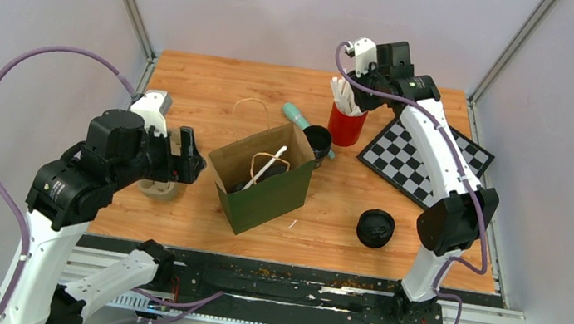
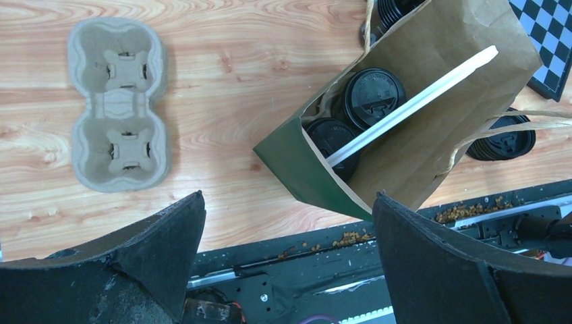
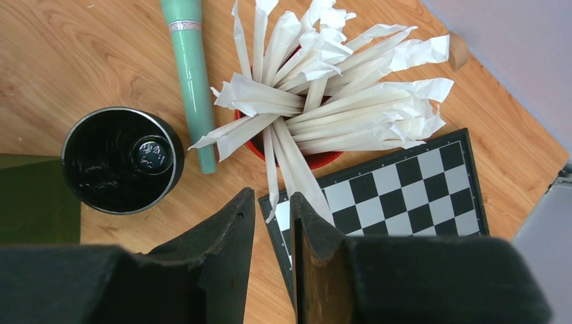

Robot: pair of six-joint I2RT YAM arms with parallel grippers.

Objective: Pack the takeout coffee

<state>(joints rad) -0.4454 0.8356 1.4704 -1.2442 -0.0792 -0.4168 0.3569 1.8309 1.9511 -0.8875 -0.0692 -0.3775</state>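
**Coffee cups are in the bag; right arm hangs over the straws**

Coffee cups (image 2: 374, 94), two black lids side by side, sit down inside the open paper bag (image 2: 432, 155), and one wrapped straw (image 2: 411, 104) leans across them and out of its mouth. Just behind the bag stands an open black cup (image 3: 121, 158) beside a teal tube (image 3: 192, 81). Beyond those is the red cup (image 1: 345, 125), stuffed with wrapped straws (image 3: 337, 88).

The right gripper (image 3: 273, 202) hangs over that bundle with its jaws a narrow gap apart and a straw tip in the gap. Whether it pinches that straw, I cannot tell. Left of the bag, the left gripper (image 2: 289, 199) is spread wide and holds nothing. It hovers near the empty pulp carrier (image 2: 118, 104) on the worktop (image 1: 210, 85).

The straws fan out in a tangle, so lifting one could drag its neighbours out or tip the red cup. The bag's handles loop over its mouth and could snag a straw on the way in.

Only the left wrist view shows the lids clearly; from above they are dark shapes. Only the right wrist view shows the right jaw gap, which the wrist hides from above.
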